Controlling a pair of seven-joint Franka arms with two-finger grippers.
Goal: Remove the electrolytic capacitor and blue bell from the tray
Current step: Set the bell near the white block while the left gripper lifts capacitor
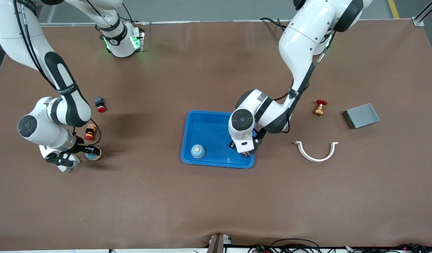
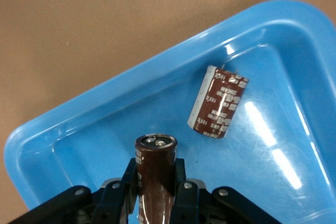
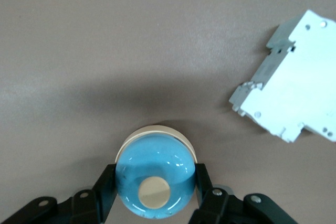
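Capacitor [image 2: 156, 174], a dark brown cylinder, stands pinched between the fingers [image 2: 119, 195] of the left claw [image 2: 153, 192], which is pressed in on its sides. This claw is over the blue tray [image 1: 209, 123], at the corner of the tray nearest the front camera on the left arm's side. A second capacitor [image 2: 218, 101], brown with a grey stripe, lies on its side on the tray floor, apart from the held one.

A blue bell [image 1: 197, 151] with a pale button on top sits in the tray too, in the corner nearest the front camera on the right arm's side.

The right claw [image 3: 156, 195] is low over the desk [image 1: 216, 203] toward the right arm's end. Its fingers [image 3: 107, 184] are closed in against the two sides of another blue bell [image 3: 155, 184], a dome with a cream button and a cream base. Whether that bell rests on the desk or is just lifted cannot be told. A white plastic breaker block [image 3: 294, 95] lies on the desk near it.

On the desk near the right arm, a small red and orange part [image 1: 90, 132] and a red-capped button [image 1: 100, 104] lie farther from the front camera than the held bell. Toward the left arm's end are a white curved clip [image 1: 316, 151], a brass valve with a red handle [image 1: 320, 107] and a grey flat box [image 1: 362, 115].
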